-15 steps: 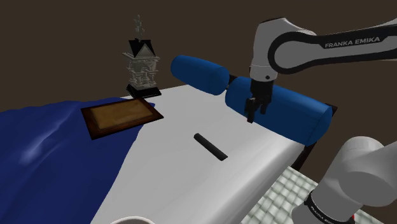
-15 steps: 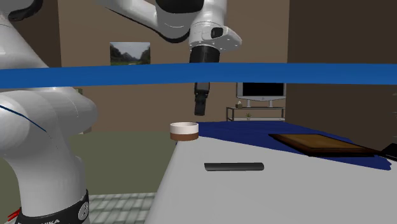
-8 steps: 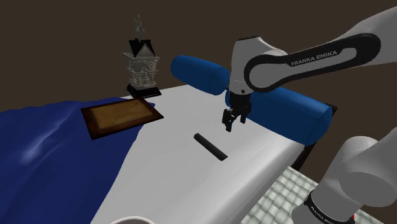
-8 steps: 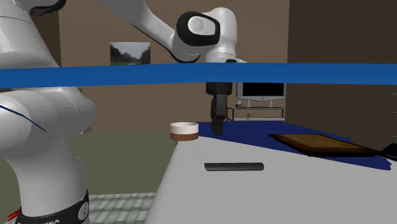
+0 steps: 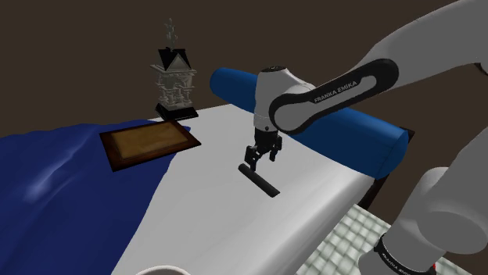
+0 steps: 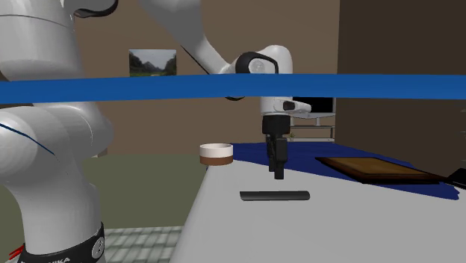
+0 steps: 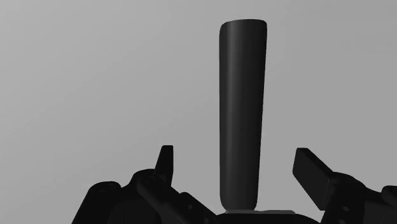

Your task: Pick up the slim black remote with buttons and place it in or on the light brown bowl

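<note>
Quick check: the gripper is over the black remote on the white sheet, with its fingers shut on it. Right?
Not quite. The gripper is over the remote on the white sheet, but its fingers are open. The wrist view shows them standing apart on either side of the remote without touching it.

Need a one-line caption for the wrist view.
Open gripper straddling one end of the black remote, no contact yet.
</note>
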Controlling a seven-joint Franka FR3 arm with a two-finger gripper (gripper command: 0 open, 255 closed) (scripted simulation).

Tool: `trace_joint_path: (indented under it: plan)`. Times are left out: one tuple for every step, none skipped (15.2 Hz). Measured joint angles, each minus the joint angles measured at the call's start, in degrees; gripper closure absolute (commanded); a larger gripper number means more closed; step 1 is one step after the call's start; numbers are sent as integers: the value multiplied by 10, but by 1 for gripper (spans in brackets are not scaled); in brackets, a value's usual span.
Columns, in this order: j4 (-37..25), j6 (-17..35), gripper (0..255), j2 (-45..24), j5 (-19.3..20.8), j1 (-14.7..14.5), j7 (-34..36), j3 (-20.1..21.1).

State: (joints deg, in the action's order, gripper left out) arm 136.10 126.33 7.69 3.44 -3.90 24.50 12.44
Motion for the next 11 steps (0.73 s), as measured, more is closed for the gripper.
trace_joint_path:
  plan:
    - [-7, 15, 0, -20, 6, -1, 13, 4]
    - [-15, 23, 0, -34, 10, -1, 19, 5]
    - [-19, 29, 0, -43, 13, -2, 25, 7]
    - [-20, 36, 0, -50, 16, -2, 29, 8]
    - [-17, 44, 0, -55, 18, -2, 31, 8]
    - [-16, 52, 0, -63, 21, -1, 33, 8]
    - [-15, 59, 0, -68, 23, -1, 34, 7]
    - [-11, 67, 0, -73, 26, -1, 37, 7]
    - [-7, 77, 0, -79, 29, 0, 38, 7]
    - [-4, 83, 0, -83, 31, 0, 40, 7]
    - [-4, 86, 0, -85, 32, 0, 41, 7]
